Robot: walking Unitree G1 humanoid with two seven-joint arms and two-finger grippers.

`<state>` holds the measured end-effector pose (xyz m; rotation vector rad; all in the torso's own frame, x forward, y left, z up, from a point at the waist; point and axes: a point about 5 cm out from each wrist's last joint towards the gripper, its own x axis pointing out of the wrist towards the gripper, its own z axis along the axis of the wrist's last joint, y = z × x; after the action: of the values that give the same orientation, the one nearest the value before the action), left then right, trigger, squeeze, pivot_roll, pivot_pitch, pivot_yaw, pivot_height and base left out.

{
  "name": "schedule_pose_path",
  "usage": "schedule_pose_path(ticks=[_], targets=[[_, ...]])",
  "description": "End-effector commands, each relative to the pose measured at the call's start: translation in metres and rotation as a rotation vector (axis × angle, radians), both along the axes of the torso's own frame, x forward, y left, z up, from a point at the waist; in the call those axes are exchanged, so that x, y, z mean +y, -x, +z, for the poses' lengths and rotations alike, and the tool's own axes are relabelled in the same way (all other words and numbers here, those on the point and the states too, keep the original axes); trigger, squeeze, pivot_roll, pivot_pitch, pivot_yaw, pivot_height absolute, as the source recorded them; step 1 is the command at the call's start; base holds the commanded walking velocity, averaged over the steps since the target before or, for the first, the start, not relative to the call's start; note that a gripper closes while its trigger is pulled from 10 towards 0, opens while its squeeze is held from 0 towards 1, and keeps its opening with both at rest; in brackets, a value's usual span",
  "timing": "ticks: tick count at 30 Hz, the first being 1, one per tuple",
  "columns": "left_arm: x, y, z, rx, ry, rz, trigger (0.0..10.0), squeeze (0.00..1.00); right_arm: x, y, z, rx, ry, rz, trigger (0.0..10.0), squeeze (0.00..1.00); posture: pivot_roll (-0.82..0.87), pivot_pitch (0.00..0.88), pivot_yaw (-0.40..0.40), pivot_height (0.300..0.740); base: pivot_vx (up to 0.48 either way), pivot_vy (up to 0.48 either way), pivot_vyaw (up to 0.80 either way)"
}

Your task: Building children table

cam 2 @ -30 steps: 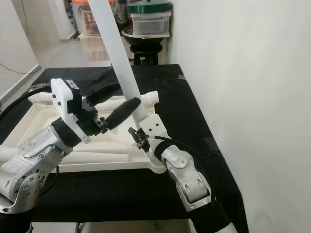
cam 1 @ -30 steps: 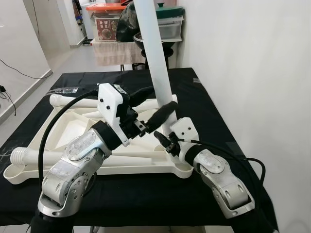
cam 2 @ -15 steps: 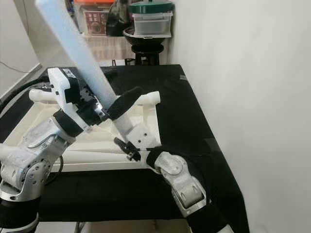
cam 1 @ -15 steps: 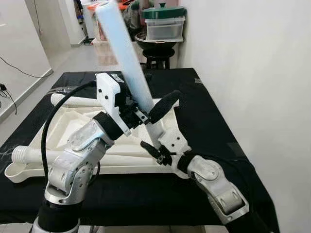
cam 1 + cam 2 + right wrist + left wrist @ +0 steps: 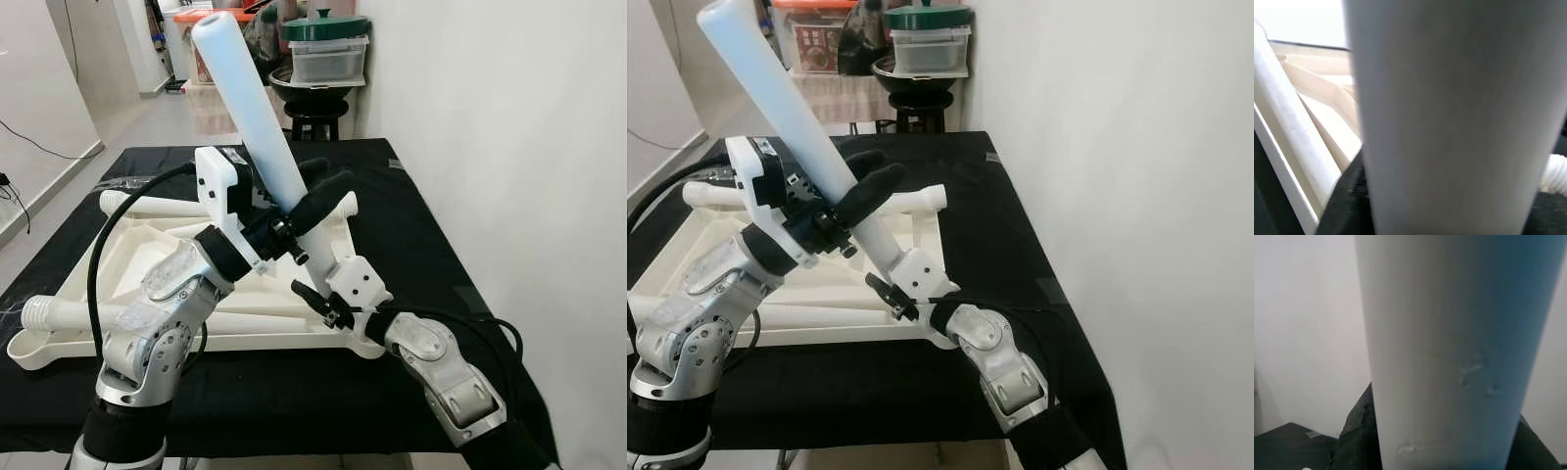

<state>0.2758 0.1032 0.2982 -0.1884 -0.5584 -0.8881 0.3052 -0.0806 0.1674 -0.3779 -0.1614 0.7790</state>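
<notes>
White table leg, tilted over the upturned tabletop on the black surface. Left claw clenches mid-shaft, right claw its base. Rigid, light, smooth plastic; low grasps resist slipping.

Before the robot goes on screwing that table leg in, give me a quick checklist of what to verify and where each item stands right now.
1. Left gripper around the table leg mid-shaft: ok, black fingers close on it.
2. Right gripper low on the leg near the corner: ok.
3. Leg upright over the socket: not ok, it tilts toward the robot's left.
4. Thread seated in the tabletop corner: cannot tell, hidden by the right gripper.
5. Spare legs lying on the upturned tabletop, apart from the arms: ok.
6. Tabletop flat on the black cloth: ok.
</notes>
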Motion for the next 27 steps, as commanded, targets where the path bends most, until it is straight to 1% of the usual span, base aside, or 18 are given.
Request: schedule_pose_path(ticks=[1, 4, 7, 8, 9, 10, 11, 12, 13, 14, 15, 17, 19, 20, 21, 22, 23, 27], targets=[[0.005, 0.001, 0.012, -0.041, 0.028, -0.023, 0.0, 0.00, 0.005, 0.002, -0.003, 0.030, -0.011, 0.055, 10.0, 1.00, -0.07, 0.000, -0.001, 0.740, 0.000, 0.000, 0.00], [0.007, 0.001, 0.015, -0.047, 0.021, -0.070, 0.0, 0.00, 0.007, 0.006, -0.003, 0.047, -0.016, 0.111, 10.0, 1.00, -0.07, 0.000, 0.000, 0.740, 0.000, 0.000, 0.00], [0.007, 0.001, 0.015, -0.047, 0.021, -0.070, 0.0, 0.00, 0.007, 0.006, -0.003, 0.047, -0.016, 0.111, 10.0, 1.00, -0.07, 0.000, 0.000, 0.740, 0.000, 0.000, 0.00], [0.007, 0.004, 0.017, -0.057, -0.014, -0.143, 0.0, 0.00, 0.009, 0.009, -0.001, 0.030, -0.017, 0.153, 10.0, 1.00, -0.07, 0.000, 0.004, 0.740, 0.000, 0.000, 0.00], [0.007, 0.007, 0.018, -0.062, -0.070, -0.261, 0.0, 0.00, 0.011, 0.013, 0.001, 0.020, -0.006, 0.218, 10.0, 1.00, -0.07, 0.000, 0.013, 0.740, 0.000, 0.000, 0.00], [0.008, 0.011, 0.018, -0.072, -0.132, -0.379, 0.0, 0.00, 0.013, 0.016, 0.001, 0.027, 0.005, 0.276, 10.0, 0.71, -0.08, 0.000, 0.017, 0.740, 0.000, 0.000, 0.00], [0.009, 0.014, 0.018, -0.076, -0.177, -0.462, 0.0, 0.00, 0.014, 0.018, 0.001, 0.035, 0.013, 0.313, 10.0, 0.52, -0.08, 0.000, 0.018, 0.740, 0.000, 0.000, 0.00], [0.009, 0.016, 0.018, -0.077, -0.216, -0.532, 0.0, 0.00, 0.015, 0.020, 0.000, 0.041, 0.025, 0.341, 10.0, 0.00, -0.08, 0.000, 0.020, 0.740, 0.000, 0.000, 0.00], [0.009, 0.020, 0.017, -0.078, -0.254, -0.601, 0.0, 0.00, 0.016, 0.021, -0.001, 0.044, 0.038, 0.357, 10.0, 0.00, -0.08, 0.000, 0.021, 0.740, 0.000, 0.000, 0.00], [0.009, 0.020, 0.017, -0.078, -0.254, -0.601, 0.0, 0.00, 0.016, 0.021, -0.001, 0.044, 0.038, 0.357, 10.0, 0.00, -0.08, 0.000, 0.021, 0.740, 0.000, 0.000, 0.00], [0.009, 0.024, 0.016, -0.083, -0.294, -0.679, 0.0, 0.00, 0.016, 0.021, -0.001, 0.044, 0.047, 0.364, 10.0, 0.00, -0.09, 0.000, 0.023, 0.740, 0.000, 0.000, 0.00], [0.009, 0.024, 0.016, -0.083, -0.294, -0.679, 0.0, 0.00, 0.016, 0.021, -0.001, 0.044, 0.047, 0.364, 10.0, 0.00, -0.09, 0.000, 0.023, 0.740, 0.000, 0.000, 0.00], [0.010, 0.034, 0.013, -0.105, -0.381, -0.832, 0.0, 0.00, 0.015, 0.022, 0.001, 0.048, 0.041, 0.385, 10.0, 0.00, -0.10, 0.000, 0.031, 0.740, 0.000, 0.000, 0.00], [0.010, 0.034, 0.013, -0.105, -0.381, -0.832, 0.0, 0.00, 0.015, 0.022, 0.001, 0.048, 0.041, 0.385, 10.0, 0.00, -0.10, 0.000, 0.031, 0.740, 0.000, 0.000, 0.00], [0.010, 0.036, 0.009, -0.107, -0.423, -0.882, 0.0, 0.00, 0.015, 0.023, 0.002, 0.054, 0.029, 0.402, 6.0, 0.00, -0.11, 0.000, 0.034, 0.740, 0.000, 0.000, 0.00], [0.009, 0.037, 0.007, -0.106, -0.448, -0.908, 0.0, 0.00, 0.015, 0.024, 0.003, 0.057, 0.021, 0.414, 6.0, 0.00, -0.11, 0.000, 0.034, 0.740, 0.000, 0.000, 0.00], [0.009, 0.037, 0.005, -0.099, -0.466, -0.924, 0.0, 0.00, 0.015, 0.026, 0.003, 0.061, 0.010, 0.428, 0.0, 0.00, -0.11, 0.000, 0.034, 0.740, 0.000, 0.000, 0.00], [0.008, 0.036, 0.004, -0.094, -0.472, -0.929, 0.0, 0.00, 0.015, 0.027, 0.004, 0.063, 0.003, 0.435, 0.0, 0.00, -0.11, 0.000, 0.034, 0.740, 0.000, 0.000, 0.00]])
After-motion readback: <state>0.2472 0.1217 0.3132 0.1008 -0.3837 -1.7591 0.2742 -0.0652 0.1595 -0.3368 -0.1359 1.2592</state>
